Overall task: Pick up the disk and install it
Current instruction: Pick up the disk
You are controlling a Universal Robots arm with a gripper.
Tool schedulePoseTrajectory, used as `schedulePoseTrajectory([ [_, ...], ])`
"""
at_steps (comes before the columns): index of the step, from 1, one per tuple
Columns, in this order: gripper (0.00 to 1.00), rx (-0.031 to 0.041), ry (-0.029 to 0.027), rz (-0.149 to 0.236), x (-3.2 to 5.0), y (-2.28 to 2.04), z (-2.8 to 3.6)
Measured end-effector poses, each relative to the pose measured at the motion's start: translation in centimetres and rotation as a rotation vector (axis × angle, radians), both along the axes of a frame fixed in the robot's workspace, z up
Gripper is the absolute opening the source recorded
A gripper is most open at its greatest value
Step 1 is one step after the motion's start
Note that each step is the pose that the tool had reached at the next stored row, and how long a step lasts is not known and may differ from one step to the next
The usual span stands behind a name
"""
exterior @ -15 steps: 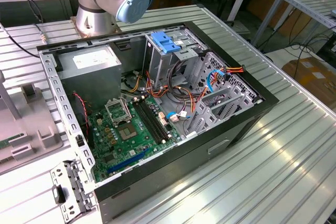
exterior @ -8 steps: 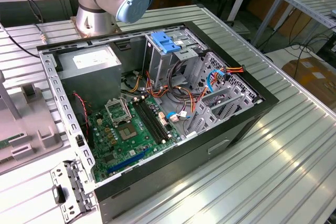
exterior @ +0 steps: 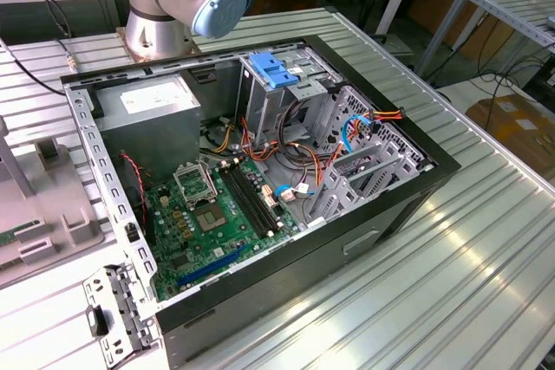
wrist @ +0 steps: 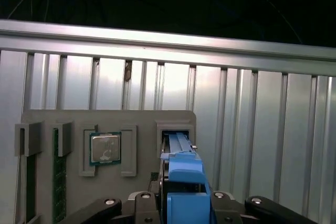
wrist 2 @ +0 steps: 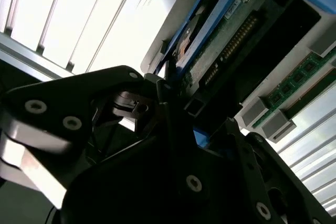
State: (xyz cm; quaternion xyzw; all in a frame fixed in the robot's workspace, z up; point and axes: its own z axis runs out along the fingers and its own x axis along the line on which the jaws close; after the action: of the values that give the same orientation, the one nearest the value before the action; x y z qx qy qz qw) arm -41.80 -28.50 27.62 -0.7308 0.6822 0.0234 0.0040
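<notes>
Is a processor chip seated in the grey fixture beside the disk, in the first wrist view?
Yes, a silver chip sits in a recess of the fixture, apart from the disk.

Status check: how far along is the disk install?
Done: only the approach; the gripper sits at the blue end of the silver hard drive in blue plastic carrier rails. In hand: the pick-up; the drive stands on edge in a slot of the grey parts holder, and I cannot tell whether it is clamped. Left: lifting it out and installing it in the open black computer case.
</notes>
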Motion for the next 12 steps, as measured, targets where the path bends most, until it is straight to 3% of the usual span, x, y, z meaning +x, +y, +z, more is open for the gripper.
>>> schedulePoseTrajectory([
  [12,0.37,0.0000,0.0000,0.000,0.00,0.00,0.00],
])
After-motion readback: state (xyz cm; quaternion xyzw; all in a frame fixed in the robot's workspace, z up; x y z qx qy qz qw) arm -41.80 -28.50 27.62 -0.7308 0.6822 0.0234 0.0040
